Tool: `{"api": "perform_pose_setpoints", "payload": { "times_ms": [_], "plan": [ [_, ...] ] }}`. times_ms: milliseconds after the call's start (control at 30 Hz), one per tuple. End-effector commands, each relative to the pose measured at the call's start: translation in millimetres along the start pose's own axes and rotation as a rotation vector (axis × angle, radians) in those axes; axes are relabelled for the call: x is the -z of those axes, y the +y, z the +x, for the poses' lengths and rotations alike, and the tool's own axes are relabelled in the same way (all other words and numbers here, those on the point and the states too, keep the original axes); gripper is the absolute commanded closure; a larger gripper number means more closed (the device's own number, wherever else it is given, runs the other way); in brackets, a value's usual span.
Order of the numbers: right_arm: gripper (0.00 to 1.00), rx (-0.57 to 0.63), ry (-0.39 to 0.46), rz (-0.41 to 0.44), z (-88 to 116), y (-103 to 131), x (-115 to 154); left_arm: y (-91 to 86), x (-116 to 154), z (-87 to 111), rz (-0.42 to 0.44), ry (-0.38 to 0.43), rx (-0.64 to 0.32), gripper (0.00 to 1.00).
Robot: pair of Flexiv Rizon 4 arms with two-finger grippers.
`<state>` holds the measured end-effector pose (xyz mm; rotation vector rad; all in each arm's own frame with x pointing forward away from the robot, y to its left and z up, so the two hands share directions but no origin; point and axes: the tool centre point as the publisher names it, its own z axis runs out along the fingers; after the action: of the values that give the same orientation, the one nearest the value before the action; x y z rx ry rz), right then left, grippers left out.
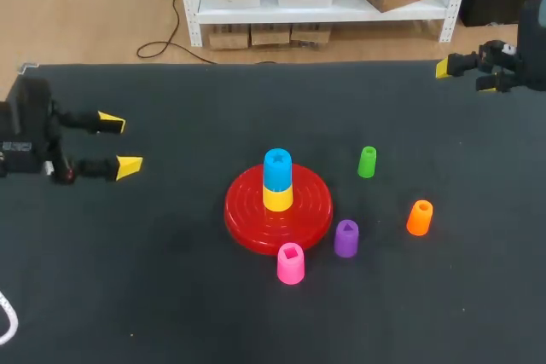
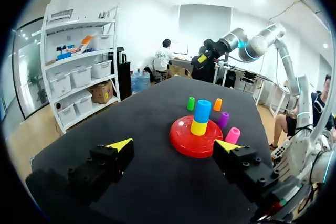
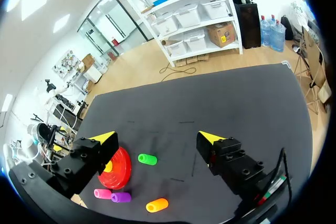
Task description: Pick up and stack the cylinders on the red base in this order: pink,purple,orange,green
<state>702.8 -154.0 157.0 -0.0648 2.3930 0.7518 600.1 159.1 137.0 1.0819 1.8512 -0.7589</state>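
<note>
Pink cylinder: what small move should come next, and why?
Probably bring the left gripper toward the pink cylinder: it is first in the order, stands upright beside the red base, and that open, empty gripper looks nearer than the right gripper.

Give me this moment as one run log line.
stack: blue cylinder on yellow cylinder on red base | loose: pink cylinder, purple cylinder, orange cylinder, green cylinder | left gripper: open | right gripper: open

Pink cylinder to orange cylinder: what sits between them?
The purple cylinder stands between the pink cylinder and the orange cylinder, touching neither. The head view shows it best.
</note>
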Motion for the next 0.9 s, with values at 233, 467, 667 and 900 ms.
{"api": "perform_pose_setpoints", "payload": {
  "times_ms": [233, 467, 667, 900],
  "plan": [
    [0.00, 0.000, 0.001, -0.002, -0.1, -0.3, 0.4, -5.1, 1.0, 0.7, -0.029, -0.013, -0.001, 0.00],
    [0.00, 0.000, 0.001, -0.002, -0.1, -0.3, 0.4, -5.1, 1.0, 0.7, -0.029, -0.013, -0.001, 0.00],
    [0.00, 0.000, 0.001, -0.002, -0.1, -0.3, 0.4, -5.1, 1.0, 0.7, -0.029, -0.013, -0.001, 0.00],
    [0.00, 0.000, 0.001, -0.002, -0.1, -0.3, 0.4, -5.1, 1.0, 0.7, -0.029, -0.013, -0.001, 0.00]
  ]
}}
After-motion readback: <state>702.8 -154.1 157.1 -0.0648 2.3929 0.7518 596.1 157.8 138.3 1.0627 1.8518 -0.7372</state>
